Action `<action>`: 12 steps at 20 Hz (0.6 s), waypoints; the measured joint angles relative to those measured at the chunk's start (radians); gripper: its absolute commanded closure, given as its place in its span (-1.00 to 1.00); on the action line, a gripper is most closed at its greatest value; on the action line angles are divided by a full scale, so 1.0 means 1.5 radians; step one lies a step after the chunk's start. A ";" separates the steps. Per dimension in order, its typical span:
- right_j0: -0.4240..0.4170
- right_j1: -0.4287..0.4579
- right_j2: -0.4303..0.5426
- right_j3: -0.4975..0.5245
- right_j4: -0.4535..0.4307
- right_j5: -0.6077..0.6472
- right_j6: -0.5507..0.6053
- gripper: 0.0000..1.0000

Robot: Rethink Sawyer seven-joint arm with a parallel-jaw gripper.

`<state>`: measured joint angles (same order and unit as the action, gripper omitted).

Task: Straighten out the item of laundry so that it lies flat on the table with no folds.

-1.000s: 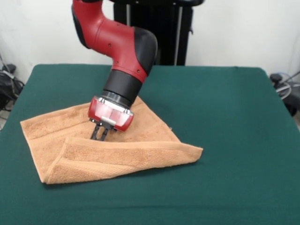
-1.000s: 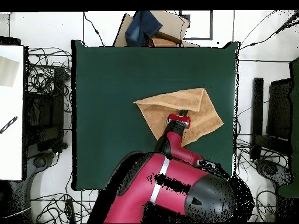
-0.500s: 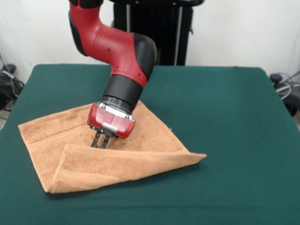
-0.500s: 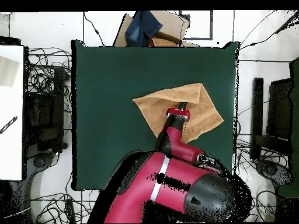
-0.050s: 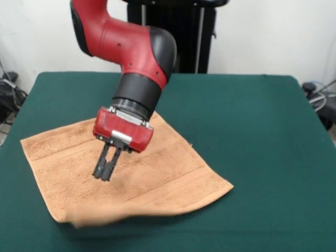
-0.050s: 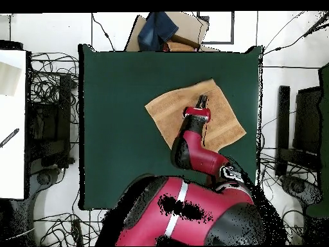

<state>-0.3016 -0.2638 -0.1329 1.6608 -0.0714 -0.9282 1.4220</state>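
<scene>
Peach-orange terry cloth — the towel (image 5: 152,173) (image 6: 222,119) — lies spread open on the green table (image 5: 262,131) (image 6: 122,96), turned so its corners point diamond-wise. In the front view its long axis runs from left to right and slightly toward the camera. The gripper (image 5: 104,171) (image 6: 202,100) hangs over the cloth's middle, fingers pressed nearly together and holding nothing — the near edge is blurred.

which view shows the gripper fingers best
The front view: the gripper hangs over the towel with both dark fingers seen side-on, nearly together. Overhead, the gripper shows only as a small dark tip beyond the red wrist.
</scene>
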 measured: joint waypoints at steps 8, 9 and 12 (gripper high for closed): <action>-0.019 -0.122 0.025 -0.002 -0.044 0.134 0.000 1.00; -0.021 -0.126 0.026 -0.004 -0.046 0.139 0.000 1.00; -0.040 -0.150 0.041 -0.018 -0.054 0.185 0.000 1.00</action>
<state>-0.3622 -0.4889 -0.0710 1.6335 -0.1527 -0.6508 1.4220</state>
